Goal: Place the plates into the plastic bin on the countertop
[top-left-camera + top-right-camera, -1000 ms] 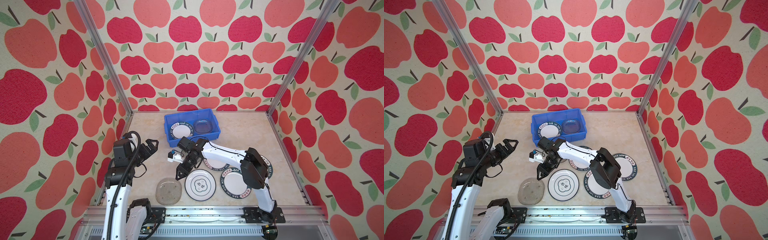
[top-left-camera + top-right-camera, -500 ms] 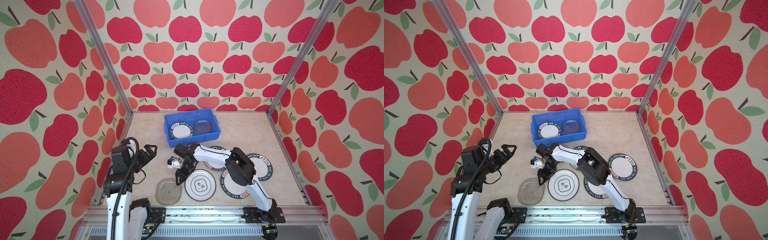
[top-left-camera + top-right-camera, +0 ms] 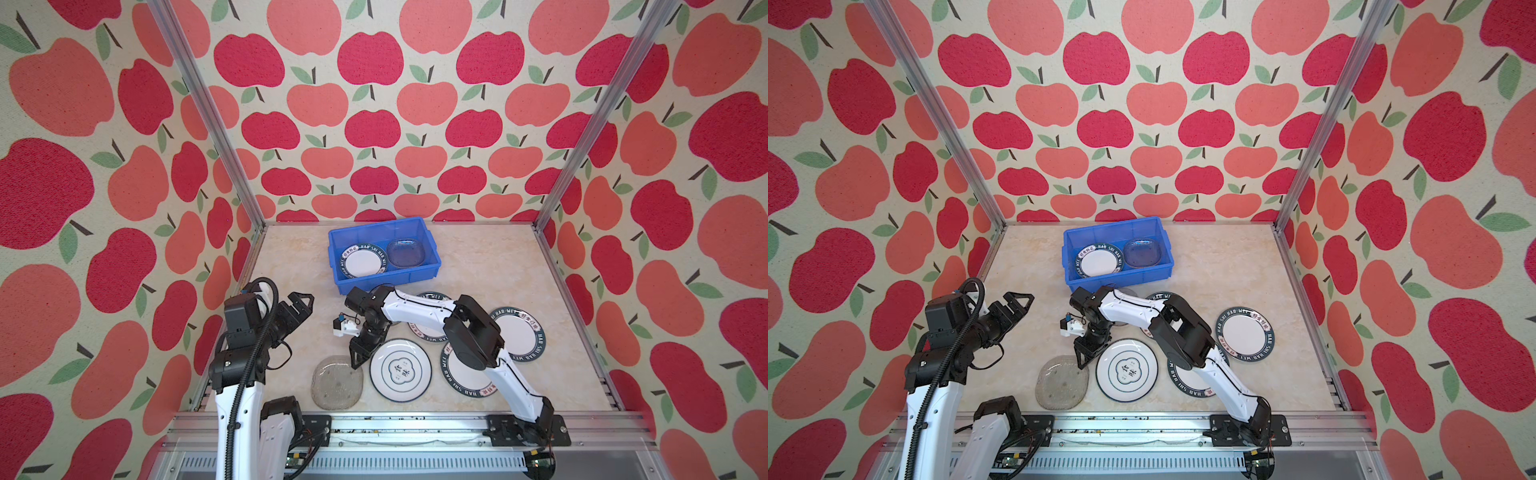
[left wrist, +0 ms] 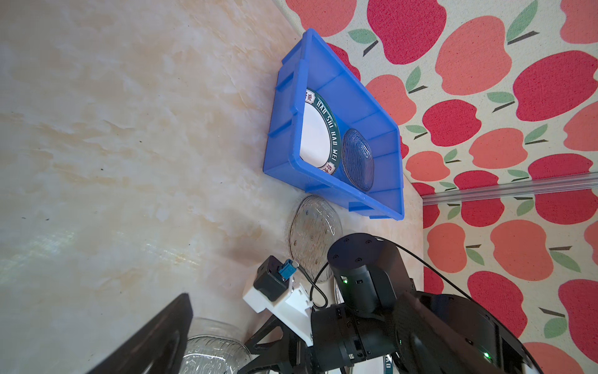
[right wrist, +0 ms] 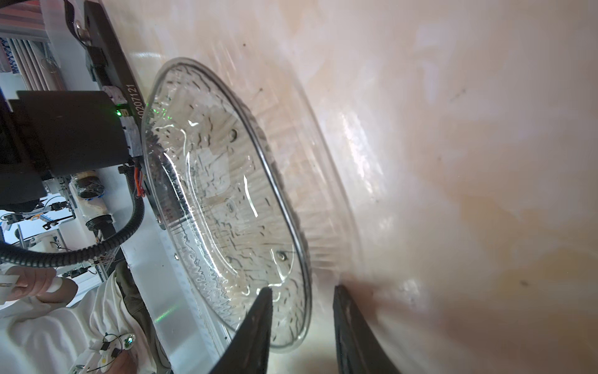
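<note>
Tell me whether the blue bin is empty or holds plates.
Not empty: the plastic bin holds a green-rimmed plate beside a glass plate, both inside its walls.

Walls [image 3: 374,124] papered with red and coral apples and green leaves on a cream ground are seen on three sides in both top views. A left aluminium post [image 3: 210,124] and a right aluminium post [image 3: 596,120] are set at the back corners. Along the near edge an aluminium front rail [image 3: 415,430] is laid, with a slotted grey strip [image 3: 374,461] beneath it. In the right wrist view a person in white clothing [image 5: 64,330] is partly seen beyond the frame
</note>
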Available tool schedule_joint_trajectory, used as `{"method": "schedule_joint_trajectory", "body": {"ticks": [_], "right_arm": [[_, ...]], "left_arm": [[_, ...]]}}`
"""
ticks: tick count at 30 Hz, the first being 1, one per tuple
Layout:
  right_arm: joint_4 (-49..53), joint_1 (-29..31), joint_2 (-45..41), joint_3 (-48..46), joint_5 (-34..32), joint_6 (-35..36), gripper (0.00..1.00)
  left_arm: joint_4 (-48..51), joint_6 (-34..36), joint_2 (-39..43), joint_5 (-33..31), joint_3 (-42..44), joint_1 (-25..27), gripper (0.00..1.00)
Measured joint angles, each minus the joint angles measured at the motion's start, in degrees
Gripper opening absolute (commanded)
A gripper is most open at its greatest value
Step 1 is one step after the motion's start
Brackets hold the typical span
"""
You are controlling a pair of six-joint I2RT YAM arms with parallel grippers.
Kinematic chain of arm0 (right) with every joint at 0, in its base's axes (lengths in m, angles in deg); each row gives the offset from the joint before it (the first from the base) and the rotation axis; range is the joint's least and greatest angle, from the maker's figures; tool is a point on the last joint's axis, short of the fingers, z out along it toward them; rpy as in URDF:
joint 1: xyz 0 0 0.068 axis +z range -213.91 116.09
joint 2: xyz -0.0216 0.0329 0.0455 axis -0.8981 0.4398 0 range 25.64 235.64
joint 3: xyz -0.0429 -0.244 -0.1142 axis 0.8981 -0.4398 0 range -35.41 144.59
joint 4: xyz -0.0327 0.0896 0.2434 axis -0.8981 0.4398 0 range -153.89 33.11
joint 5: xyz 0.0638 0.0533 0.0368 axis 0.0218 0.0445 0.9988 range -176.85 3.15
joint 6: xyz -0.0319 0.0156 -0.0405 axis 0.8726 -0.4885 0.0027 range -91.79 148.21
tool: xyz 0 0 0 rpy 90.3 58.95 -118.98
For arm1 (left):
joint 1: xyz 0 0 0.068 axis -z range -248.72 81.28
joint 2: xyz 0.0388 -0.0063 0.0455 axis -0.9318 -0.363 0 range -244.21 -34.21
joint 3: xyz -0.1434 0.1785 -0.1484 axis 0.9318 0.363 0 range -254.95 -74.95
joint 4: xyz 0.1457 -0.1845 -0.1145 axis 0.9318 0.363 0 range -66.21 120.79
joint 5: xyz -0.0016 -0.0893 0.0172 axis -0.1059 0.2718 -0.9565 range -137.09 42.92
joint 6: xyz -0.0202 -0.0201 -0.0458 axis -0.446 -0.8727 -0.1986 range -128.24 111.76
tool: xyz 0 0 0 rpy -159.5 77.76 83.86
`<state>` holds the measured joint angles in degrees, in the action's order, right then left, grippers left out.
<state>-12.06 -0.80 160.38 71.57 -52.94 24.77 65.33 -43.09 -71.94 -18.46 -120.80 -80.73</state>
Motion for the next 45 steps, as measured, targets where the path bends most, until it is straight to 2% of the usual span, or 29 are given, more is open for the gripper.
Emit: {"method": "schedule_joint_trajectory", "body": {"ticks": [6, 9, 11, 17, 21, 27, 35, 38, 45], "right_arm": [[0.7, 0.0, 0.3, 0.6, -0.4, -0.7, 0.19], [0.7, 0.0, 0.5, 0.9, -0.4, -1.0, 0.04], [1.0, 0.0, 0.7, 1.4, -0.3, -0.9, 0.00], [1.2, -0.3, 1.4, 3.8, -0.4, -1.4, 0.00], [3.7, -1.3, 1.8, 9.4, -0.9, -1.7, 0.00], [8.7, -6.9, 1.9, 19.5, -1.1, -2.0, 0.00], [19.3, -17.4, 2.1, 29.8, -6.0, -0.4, 0.00], [22.2, -20.1, 2.4, 34.8, -8.0, 0.2, 0.00], [25.1, -21.9, 2.4, 36.9, -10.0, 0.3, 0.00]], "left_arm": [[-0.2, 0.0, 0.0, 0.4, 0.9, -0.5, 0.99], [-0.2, 0.2, 0.0, 0.5, 1.4, -0.7, 0.99], [-0.3, 0.2, -0.1, 0.8, 1.6, -0.9, 1.00], [-1.9, 0.2, -0.5, 2.1, 1.8, -0.9, 1.00], [-3.3, 0.3, -2.4, 2.9, 1.8, -0.9, 1.00], [-8.0, 0.7, -7.7, 3.9, 1.8, 1.6, 0.94], [-14.8, 3.1, -18.6, 2.3, 1.6, 9.0, 0.75], [-16.9, 3.7, -23.6, 1.6, 1.3, 10.7, 0.63], [-21.1, 3.9, -32.0, 0.3, -1.0, 13.0, 0.61]]}}
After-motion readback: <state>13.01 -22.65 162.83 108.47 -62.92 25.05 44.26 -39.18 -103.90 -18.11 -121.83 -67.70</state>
